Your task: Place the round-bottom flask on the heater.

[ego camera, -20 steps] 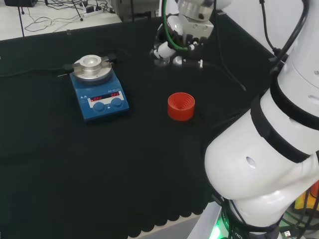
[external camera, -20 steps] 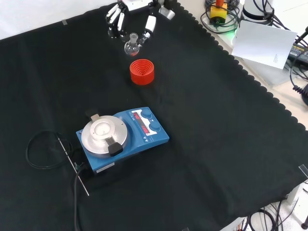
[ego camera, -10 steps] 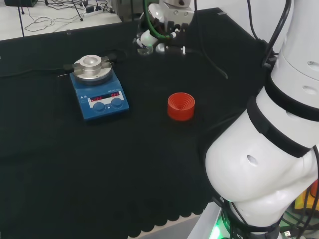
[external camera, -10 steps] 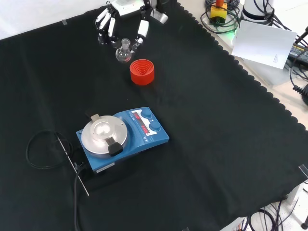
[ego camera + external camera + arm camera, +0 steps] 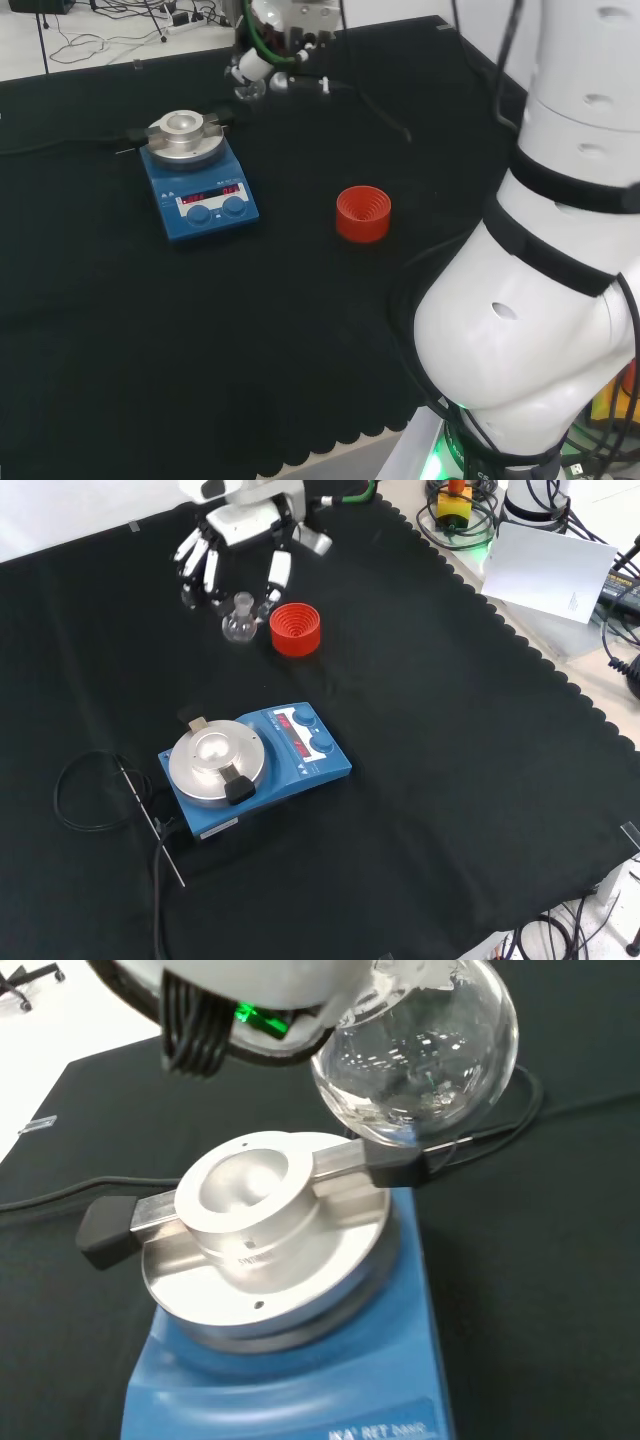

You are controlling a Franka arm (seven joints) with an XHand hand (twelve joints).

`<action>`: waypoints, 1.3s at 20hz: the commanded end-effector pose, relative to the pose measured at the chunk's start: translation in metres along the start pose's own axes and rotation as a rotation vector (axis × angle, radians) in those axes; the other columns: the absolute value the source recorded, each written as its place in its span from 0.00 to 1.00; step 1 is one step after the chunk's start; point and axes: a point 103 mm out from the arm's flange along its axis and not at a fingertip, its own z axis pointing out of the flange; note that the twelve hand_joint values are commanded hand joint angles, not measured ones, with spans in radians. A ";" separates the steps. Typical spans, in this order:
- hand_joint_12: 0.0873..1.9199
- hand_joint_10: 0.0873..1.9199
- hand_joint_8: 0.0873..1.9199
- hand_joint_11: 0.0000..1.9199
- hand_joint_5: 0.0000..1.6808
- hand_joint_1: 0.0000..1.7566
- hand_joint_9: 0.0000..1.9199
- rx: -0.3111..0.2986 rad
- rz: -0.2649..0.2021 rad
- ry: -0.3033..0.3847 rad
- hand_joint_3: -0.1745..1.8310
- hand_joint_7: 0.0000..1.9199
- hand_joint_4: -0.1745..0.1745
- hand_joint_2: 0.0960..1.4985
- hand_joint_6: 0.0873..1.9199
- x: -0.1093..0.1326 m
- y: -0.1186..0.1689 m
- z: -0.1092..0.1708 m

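Head view: the hand [image 5: 262, 62] hangs above the cloth, past the far right corner of the blue heater [image 5: 197, 178], with the round-bottom flask [image 5: 249, 88] just under it.

Front view: the flask [image 5: 238, 620] hangs upright by its neck, pinched between the curled fingers [image 5: 196, 562] and thumb, clear of the cloth. It is just left of the red ribbed stand [image 5: 295, 628] and farther off than the heater [image 5: 250, 768].

Wrist view: the clear bulb [image 5: 417, 1055] sits off the rim of the heater's metal bowl [image 5: 248, 1205], apart from it.
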 end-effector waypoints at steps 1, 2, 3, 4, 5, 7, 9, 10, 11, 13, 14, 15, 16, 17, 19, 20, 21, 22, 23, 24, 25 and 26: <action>0.66 0.24 0.31 0.23 0.70 0.62 0.42 0.058 -0.054 -0.007 0.43 0.32 1.00 0.42 0.42 0.043 0.049 0.029; 0.66 0.24 0.31 0.23 0.70 0.62 0.42 0.059 -0.056 -0.008 0.43 0.32 1.00 0.42 0.42 0.045 0.054 0.031; 0.66 0.24 0.31 0.23 0.70 0.62 0.42 0.060 -0.057 -0.008 0.43 0.32 1.00 0.42 0.42 0.047 0.058 0.033; 0.66 0.24 0.31 0.23 0.70 0.62 0.42 0.060 -0.059 -0.007 0.43 0.32 1.00 0.42 0.42 0.049 0.061 0.034; 0.66 0.24 0.31 0.23 0.70 0.62 0.42 0.060 -0.062 -0.007 0.43 0.32 1.00 0.42 0.42 0.049 0.065 0.036; 0.66 0.24 0.31 0.23 0.70 0.62 0.42 0.064 -0.067 -0.004 0.43 0.32 1.00 0.42 0.42 0.051 0.071 0.039; 0.66 0.24 0.31 0.23 0.70 0.62 0.42 0.069 -0.072 -0.003 0.43 0.32 1.00 0.42 0.42 0.053 0.076 0.044; 0.66 0.24 0.31 0.23 0.70 0.62 0.42 0.073 -0.074 -0.003 0.43 0.32 1.00 0.42 0.42 0.054 0.078 0.046; 0.66 0.24 0.31 0.23 0.70 0.62 0.42 0.077 -0.078 -0.001 0.43 0.32 1.00 0.42 0.42 0.056 0.080 0.048; 0.66 0.24 0.31 0.23 0.70 0.62 0.42 0.085 -0.083 0.000 0.43 0.32 1.00 0.42 0.42 0.059 0.083 0.053; 0.66 0.24 0.31 0.23 0.70 0.62 0.42 0.089 -0.086 0.000 0.43 0.32 1.00 0.42 0.42 0.059 0.085 0.055; 0.66 0.24 0.31 0.23 0.70 0.62 0.42 0.092 -0.090 -0.002 0.43 0.32 1.00 0.42 0.42 0.061 0.087 0.057; 0.66 0.24 0.31 0.23 0.70 0.62 0.42 0.093 -0.093 -0.006 0.43 0.32 1.00 0.42 0.42 0.062 0.088 0.058; 0.66 0.24 0.31 0.23 0.70 0.62 0.42 0.094 -0.096 -0.019 0.43 0.32 1.00 0.42 0.42 0.071 0.090 0.065; 0.66 0.24 0.31 0.23 0.70 0.62 0.42 0.095 -0.103 -0.016 0.43 0.32 1.00 0.42 0.42 0.071 0.092 0.068; 0.66 0.24 0.31 0.23 0.70 0.62 0.42 0.097 -0.105 -0.014 0.43 0.32 1.00 0.42 0.42 0.069 0.092 0.068; 0.66 0.24 0.31 0.23 0.70 0.62 0.42 0.099 -0.105 -0.012 0.43 0.32 1.00 0.42 0.42 0.067 0.093 0.068; 0.66 0.24 0.31 0.23 0.70 0.62 0.42 0.103 -0.106 -0.011 0.43 0.32 1.00 0.42 0.42 0.065 0.094 0.069; 0.66 0.24 0.31 0.23 0.70 0.62 0.42 0.108 -0.108 -0.008 0.43 0.32 1.00 0.42 0.42 0.064 0.095 0.070; 0.66 0.24 0.31 0.23 0.70 0.62 0.42 0.111 -0.108 -0.007 0.43 0.32 1.00 0.42 0.42 0.063 0.096 0.071; 0.66 0.24 0.31 0.23 0.70 0.62 0.42 0.114 -0.108 -0.007 0.43 0.32 1.00 0.42 0.42 0.062 0.097 0.073; 0.66 0.24 0.31 0.23 0.70 0.62 0.42 0.117 -0.107 -0.009 0.43 0.32 1.00 0.42 0.42 0.062 0.098 0.074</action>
